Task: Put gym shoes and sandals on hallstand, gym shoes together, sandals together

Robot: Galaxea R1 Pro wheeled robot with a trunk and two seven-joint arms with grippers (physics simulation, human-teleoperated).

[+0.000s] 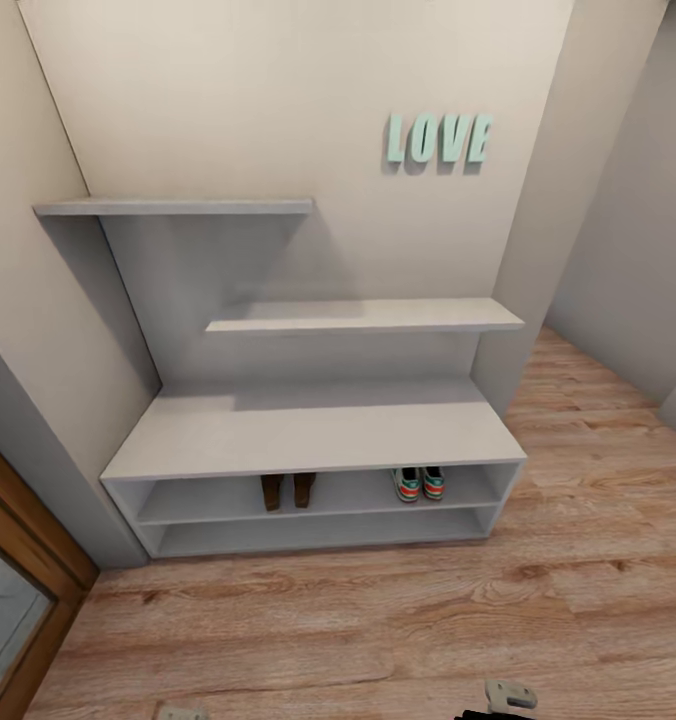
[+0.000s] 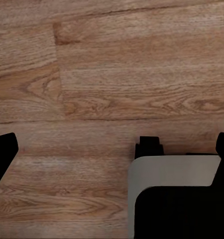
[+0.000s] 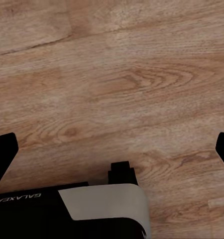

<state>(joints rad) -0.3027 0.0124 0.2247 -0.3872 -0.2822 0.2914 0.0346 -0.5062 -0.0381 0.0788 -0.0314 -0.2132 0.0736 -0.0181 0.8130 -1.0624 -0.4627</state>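
Note:
The hallstand (image 1: 308, 435) is a pale grey-white low bench against the wall with two open shelf slots. In its upper slot the two gym shoes (image 1: 419, 484) stand side by side at the right, heels outward. The two sandals (image 1: 288, 490), dark brown, stand side by side near the middle of the same slot. The corridor floor (image 1: 358, 630) is light wood planking. In the left wrist view my left gripper (image 2: 113, 149) is open over bare planks. My right gripper (image 3: 113, 152) is also open over bare floor, with nothing between its fingers.
Stepped wall shelves (image 1: 368, 315) rise above the bench, with teal "LOVE" letters (image 1: 438, 138) on the wall. A wooden door frame (image 1: 28, 560) stands at the left. The corridor continues to the right. Part of my own base (image 3: 92, 209) shows below both wrists.

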